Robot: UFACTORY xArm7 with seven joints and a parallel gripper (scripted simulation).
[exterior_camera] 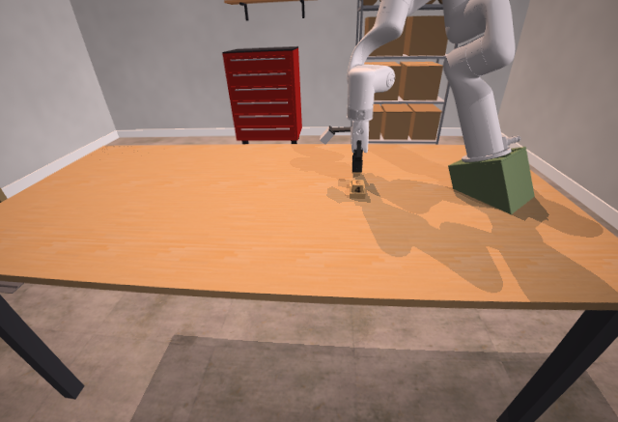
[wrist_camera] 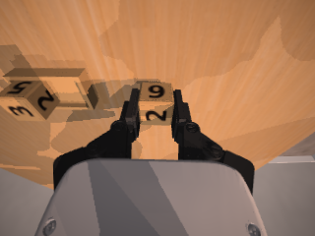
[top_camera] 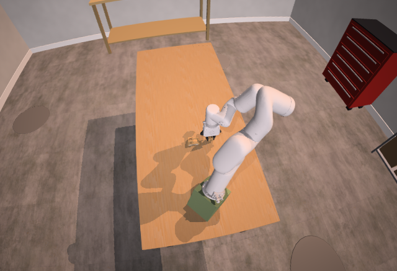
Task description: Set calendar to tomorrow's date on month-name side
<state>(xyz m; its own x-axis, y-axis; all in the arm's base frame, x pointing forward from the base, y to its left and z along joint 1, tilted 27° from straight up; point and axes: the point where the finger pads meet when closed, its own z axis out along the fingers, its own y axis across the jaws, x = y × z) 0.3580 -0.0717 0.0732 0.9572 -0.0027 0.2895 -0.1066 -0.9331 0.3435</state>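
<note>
My gripper (top_camera: pixel 210 139) (exterior_camera: pixel 356 170) (wrist_camera: pixel 156 99) is shut on a wooden cube (wrist_camera: pixel 156 91), low over the table beside the tray. Its two visible faces show a 6 or 9 and a sideways 2; whether it touches the table is unclear. The wooden tray (exterior_camera: pixel 357 195) (wrist_camera: pixel 51 73) lies on the table, left of the gripper in the wrist view. The other cube (exterior_camera: pixel 357 188) (wrist_camera: pixel 22 107) sits at one end of the tray, showing 3, 2 and 5 in the wrist view and 4 in the exterior view. The tray's other end is empty. The month's name is not legible.
The wooden table (top_camera: pixel 173 79) (exterior_camera: pixel 199 217) carries the arm's green base block (top_camera: pixel 205 204) (exterior_camera: pixel 481 182). A red drawer cabinet (top_camera: pixel 360 62) (exterior_camera: pixel 264 93) stands off the table. The arm's shadows fall across the tray area.
</note>
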